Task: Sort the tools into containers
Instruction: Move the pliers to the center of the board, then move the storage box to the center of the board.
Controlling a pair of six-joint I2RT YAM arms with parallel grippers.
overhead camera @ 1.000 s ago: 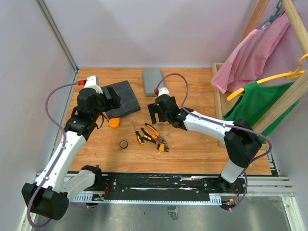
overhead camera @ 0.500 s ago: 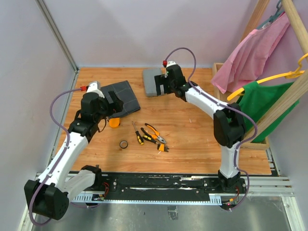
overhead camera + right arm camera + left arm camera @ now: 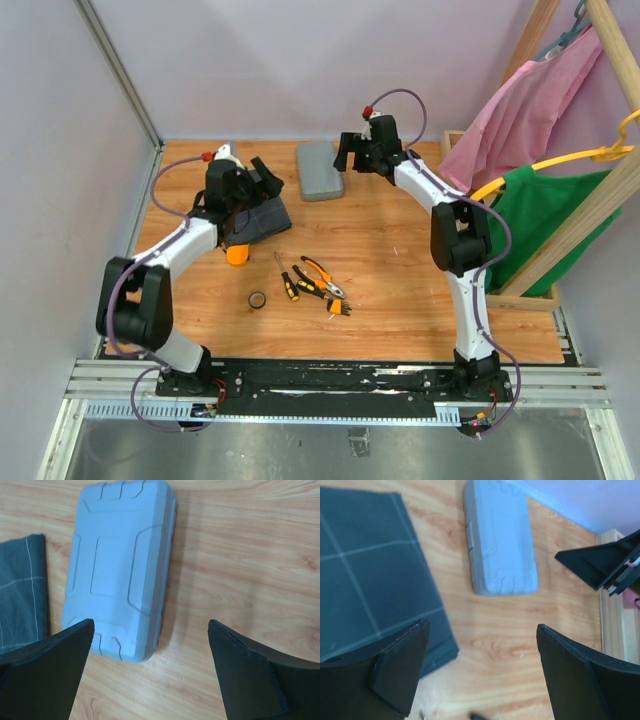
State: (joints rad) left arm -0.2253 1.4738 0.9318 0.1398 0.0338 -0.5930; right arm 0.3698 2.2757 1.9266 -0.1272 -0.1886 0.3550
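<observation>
Case (image 3: 120,570) light grey, closed, rounded corners, moulded grooves.

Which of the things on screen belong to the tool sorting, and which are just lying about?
For the job:
- pliers
- two screwdrivers
- bit holder
- tape ring
- round orange piece
- grey case
- dark pouch

Just lying about:
- pink garment
- green garment
- yellow hanger
- wooden rack
</observation>
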